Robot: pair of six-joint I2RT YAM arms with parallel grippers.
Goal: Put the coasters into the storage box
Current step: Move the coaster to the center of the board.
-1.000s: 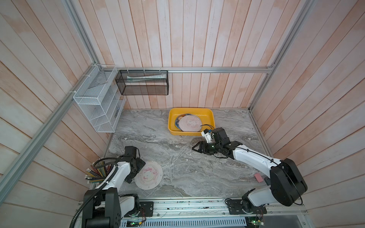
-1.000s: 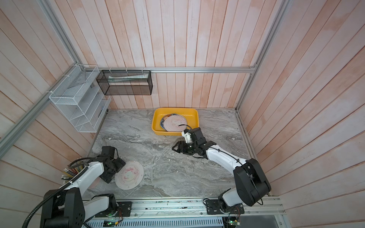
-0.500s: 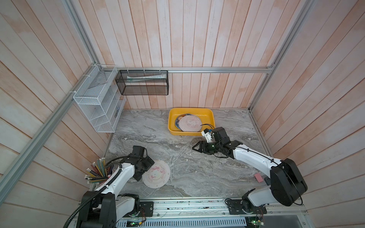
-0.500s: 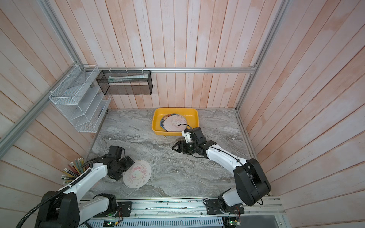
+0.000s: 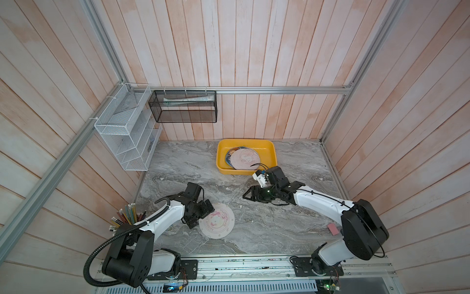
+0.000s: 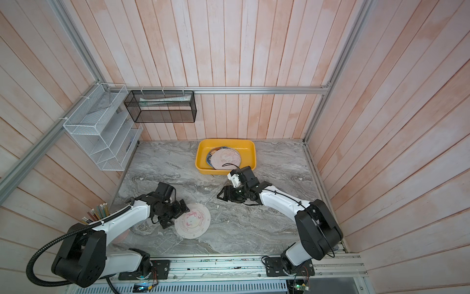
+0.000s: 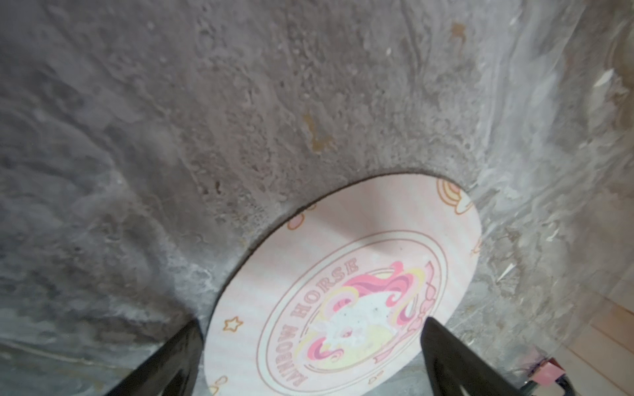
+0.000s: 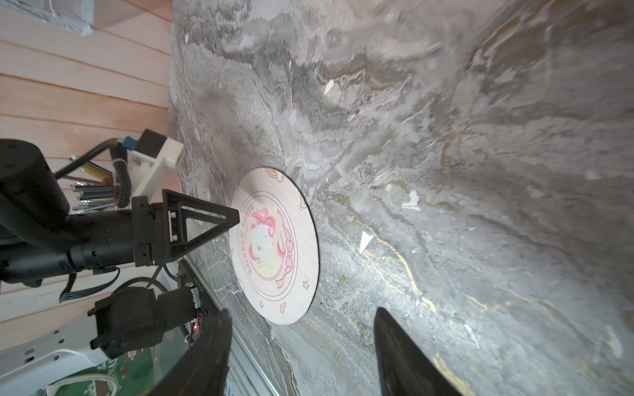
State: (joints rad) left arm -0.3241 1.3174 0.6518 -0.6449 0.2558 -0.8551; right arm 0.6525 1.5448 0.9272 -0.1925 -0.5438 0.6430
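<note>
**Item 1. Coaster (image 5: 217,221):** one round disc, cream-pink, unicorn print. It lies flat, face up, on the grey marble table (image 5: 267,229), front left, well apart from the box. Being round, it has no long axis. The "RAINBOW HORSE" lettering (image 7: 322,301) arcs along the side nearest the left gripper.

**Item 2. Storage box (image 5: 245,140):** yellow tray at the back of the table, with its long axis parallel to the rear wall. It contains stacked coasters (image 5: 244,158), a pink one uppermost (count beneath not discernible).

**Item 3. Left gripper (image 5: 201,215):** jaws spread wide at the coaster's edge, gripping nothing.

**Item 4. Right gripper (image 5: 248,196):** jaws apart and empty, just in front of the box, pointing towards the coaster.
</note>
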